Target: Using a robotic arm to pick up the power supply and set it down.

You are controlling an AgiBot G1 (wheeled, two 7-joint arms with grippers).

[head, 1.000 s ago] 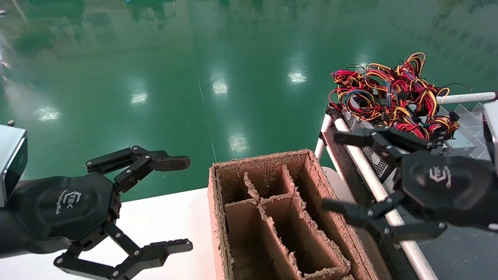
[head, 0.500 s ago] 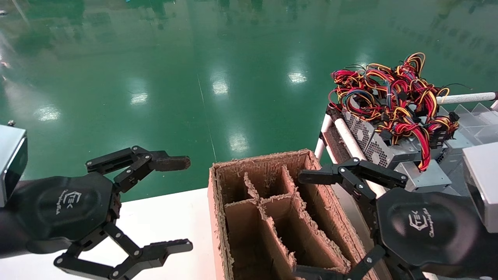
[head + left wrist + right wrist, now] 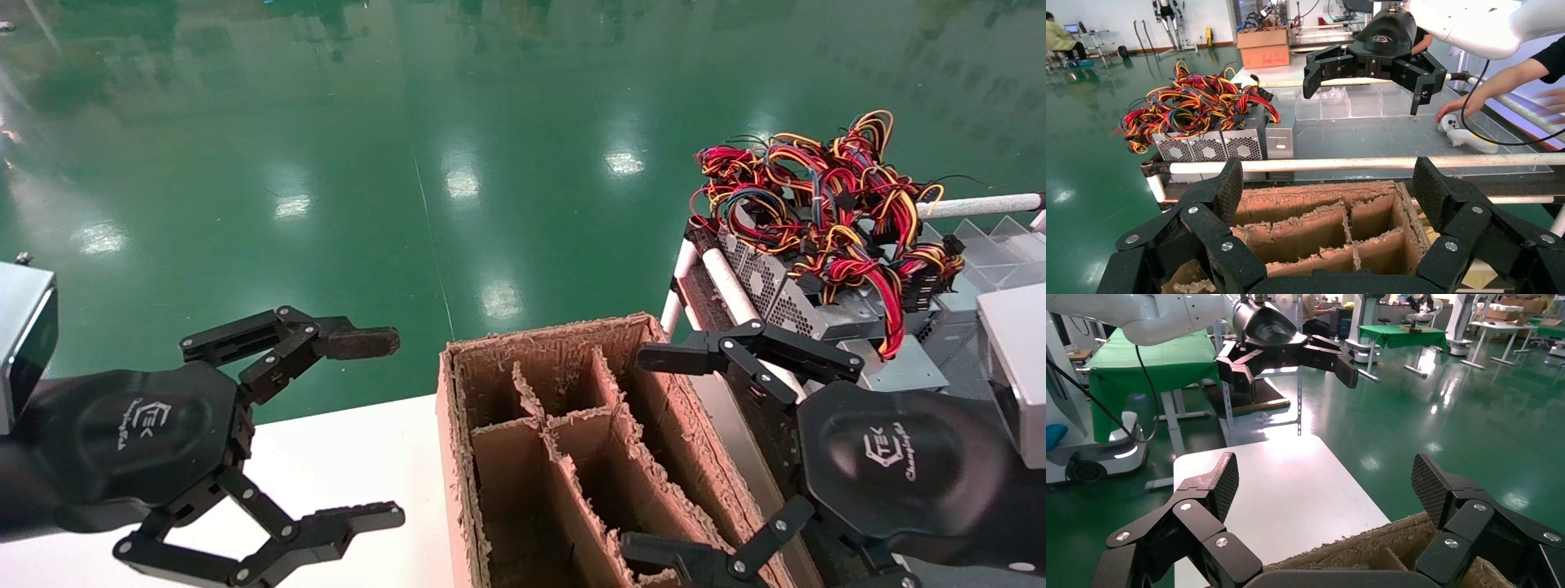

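Your right gripper (image 3: 663,459) hangs released over the cardboard box's (image 3: 458,457) edge; the power supply (image 3: 805,306) lies at its one o'clock; left gripper (image 3: 376,430) splayed, idle.

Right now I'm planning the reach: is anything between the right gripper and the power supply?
Yes. The right gripper, jaws open and empty, hangs over the cardboard box's right edge; the rack's white rail crosses before the power supply.

Right claw (image 3: 666,457) now off the power supplies (image 3: 784,294), wide open over the cardboard box (image 3: 564,457).
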